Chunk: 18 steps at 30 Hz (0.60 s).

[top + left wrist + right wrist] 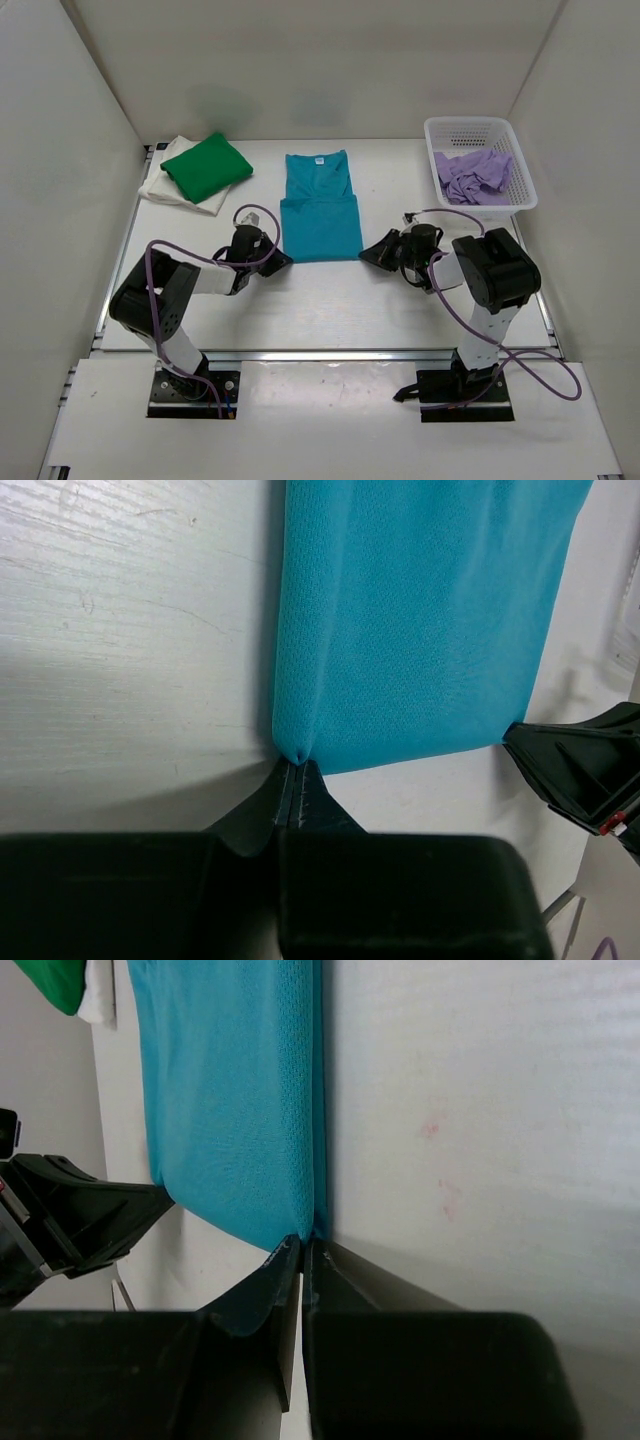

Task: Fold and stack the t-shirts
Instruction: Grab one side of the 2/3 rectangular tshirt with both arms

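The teal t-shirt point(318, 205) lies flat at the table's middle, sides folded in, its white neck label at the far end. My left gripper point(281, 259) is shut on its near left corner point(296, 750). My right gripper point(367, 253) is shut on its near right corner point(308, 1232). A folded green t-shirt point(207, 166) lies on a cream-white one point(171, 184) at the far left. The lilac t-shirt point(472, 176) lies crumpled in the basket.
The white plastic mesh basket point(517, 162) stands at the far right. White walls close in the table on three sides. The right gripper shows in the left wrist view point(585, 770), and the left gripper in the right wrist view point(70, 1225).
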{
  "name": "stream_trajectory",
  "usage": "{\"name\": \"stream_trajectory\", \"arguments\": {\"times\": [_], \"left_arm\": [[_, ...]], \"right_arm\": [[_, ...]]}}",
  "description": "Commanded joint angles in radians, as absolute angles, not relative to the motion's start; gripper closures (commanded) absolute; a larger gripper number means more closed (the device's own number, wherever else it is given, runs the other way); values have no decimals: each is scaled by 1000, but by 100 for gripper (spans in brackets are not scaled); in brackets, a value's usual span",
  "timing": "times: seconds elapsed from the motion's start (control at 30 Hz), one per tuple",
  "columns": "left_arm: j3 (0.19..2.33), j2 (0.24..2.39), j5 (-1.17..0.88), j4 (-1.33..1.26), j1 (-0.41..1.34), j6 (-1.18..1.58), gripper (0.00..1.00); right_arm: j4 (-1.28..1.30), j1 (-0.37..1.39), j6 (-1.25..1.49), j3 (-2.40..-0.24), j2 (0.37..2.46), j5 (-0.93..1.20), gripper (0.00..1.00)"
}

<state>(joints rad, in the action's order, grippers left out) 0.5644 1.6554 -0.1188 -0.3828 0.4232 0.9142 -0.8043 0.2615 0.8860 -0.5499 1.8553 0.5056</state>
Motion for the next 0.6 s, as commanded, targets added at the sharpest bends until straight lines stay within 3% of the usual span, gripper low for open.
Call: {"name": "stream_trajectory", "arguments": {"times": [0.0, 0.2, 0.47, 0.57], "left_arm": [[568, 1602, -95, -246, 436, 841, 100], [465, 1375, -120, -13, 480, 744, 100], [325, 895, -158, 378, 523, 759, 100], [373, 764, -170, 460, 489, 770, 100]], "right_arm": [[-796, 281, 853, -485, 1789, 491, 100], [-700, 360, 827, -290, 1533, 439, 100], [-160, 704, 828, -193, 1054, 196, 100], [-52, 710, 822, -235, 960, 192, 100]]}}
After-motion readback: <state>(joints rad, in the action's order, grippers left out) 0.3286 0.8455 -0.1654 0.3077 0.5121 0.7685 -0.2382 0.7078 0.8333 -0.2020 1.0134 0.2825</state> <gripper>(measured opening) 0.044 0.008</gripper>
